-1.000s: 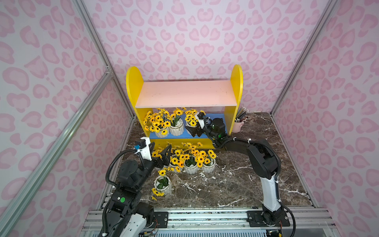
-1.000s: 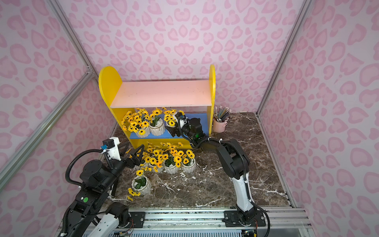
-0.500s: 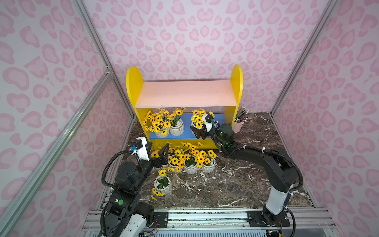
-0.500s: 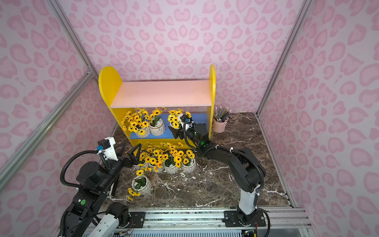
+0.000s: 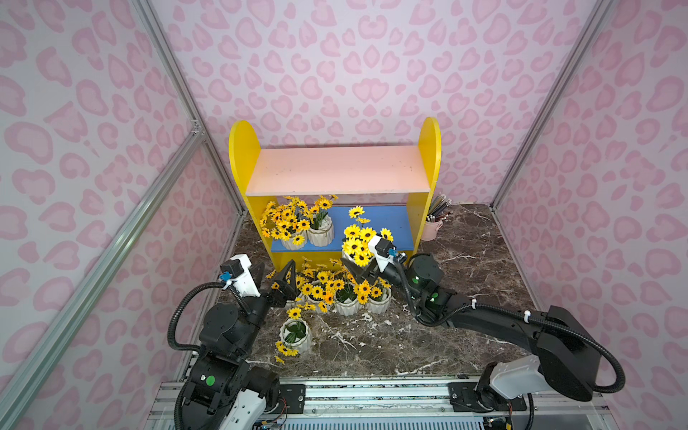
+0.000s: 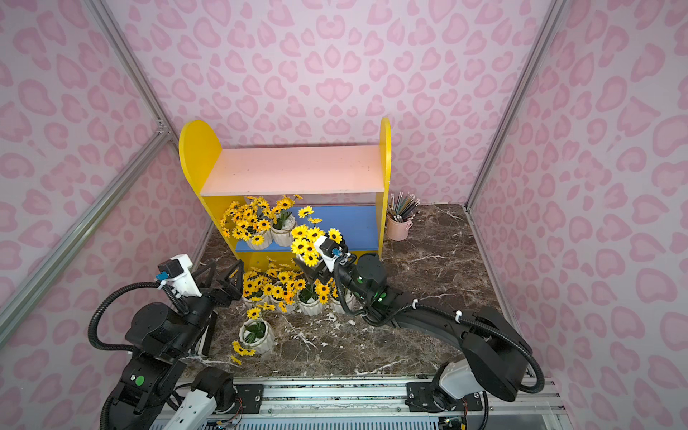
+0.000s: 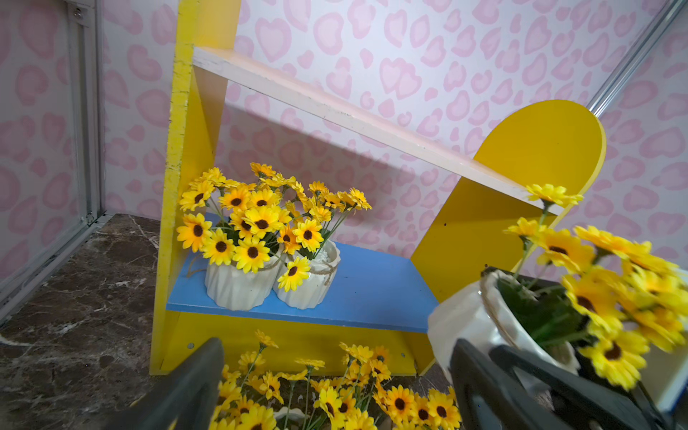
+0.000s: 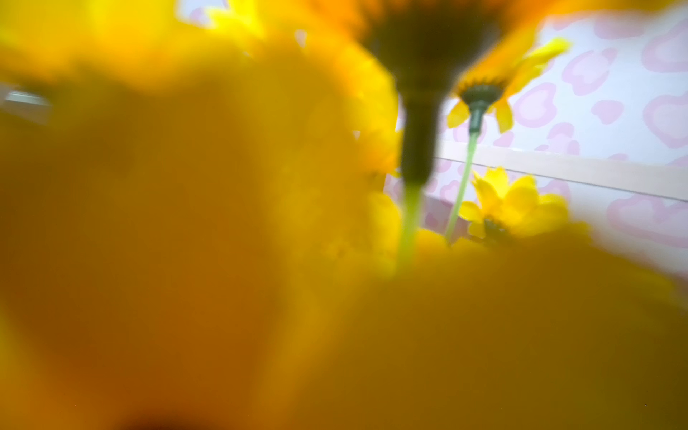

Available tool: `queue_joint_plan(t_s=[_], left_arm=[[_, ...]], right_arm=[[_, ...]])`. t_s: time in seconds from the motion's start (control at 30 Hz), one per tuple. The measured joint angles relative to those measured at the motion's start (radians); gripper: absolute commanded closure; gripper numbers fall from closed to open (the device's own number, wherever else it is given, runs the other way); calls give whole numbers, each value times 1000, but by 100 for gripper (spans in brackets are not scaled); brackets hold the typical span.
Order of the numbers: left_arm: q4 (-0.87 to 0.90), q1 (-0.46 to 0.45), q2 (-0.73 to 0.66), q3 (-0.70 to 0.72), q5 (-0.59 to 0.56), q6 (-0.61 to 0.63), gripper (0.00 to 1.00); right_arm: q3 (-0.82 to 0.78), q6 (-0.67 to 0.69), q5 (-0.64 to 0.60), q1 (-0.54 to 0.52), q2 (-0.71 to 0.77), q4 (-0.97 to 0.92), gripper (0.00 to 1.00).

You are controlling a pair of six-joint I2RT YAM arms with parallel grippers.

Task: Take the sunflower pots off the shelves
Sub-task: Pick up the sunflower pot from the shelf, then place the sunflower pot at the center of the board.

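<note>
From here, the bench (image 5: 465, 260) carries the shelves (image 5: 335, 169), with two sunflower pots (image 7: 238, 286) on the left end of the blue lower board (image 5: 387, 223). My right jaws clamp a third pot (image 7: 461, 320) just off that board's front edge. My left jaws gape empty beside the grounded pots (image 5: 346, 307).

You are working in a staged robot test cell, a lab booth. Pink heart-print panels (image 5: 335, 74) close you in on three sides, held by bare aluminium struts (image 5: 175, 85). The marble-look tabletop (image 5: 465, 298) ends at a metal rail (image 5: 372, 394) that carries two robot arms (image 5: 495, 322), each with a small camera (image 5: 381, 247) at its wrist. The props are toy-like: a yellow shelf unit (image 5: 242, 156), artificial sunflower pots (image 5: 321, 235), a pink cup of pencils (image 5: 432, 229).
</note>
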State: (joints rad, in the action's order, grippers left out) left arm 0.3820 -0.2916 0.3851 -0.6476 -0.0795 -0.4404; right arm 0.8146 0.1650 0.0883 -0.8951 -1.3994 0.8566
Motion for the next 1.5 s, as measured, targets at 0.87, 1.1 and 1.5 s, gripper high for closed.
queue_joint_plan(t_s=[0.87, 1.1, 1.5], left_arm=[[115, 0, -123, 56, -103, -135, 3], [115, 0, -122, 67, -105, -135, 3], [104, 0, -121, 80, -105, -138, 3]], right_arm=[[-227, -124, -122, -322, -525, 530, 100], [-185, -122, -127, -320, -672, 634, 100], [-97, -124, -121, -322, -848, 743, 100]])
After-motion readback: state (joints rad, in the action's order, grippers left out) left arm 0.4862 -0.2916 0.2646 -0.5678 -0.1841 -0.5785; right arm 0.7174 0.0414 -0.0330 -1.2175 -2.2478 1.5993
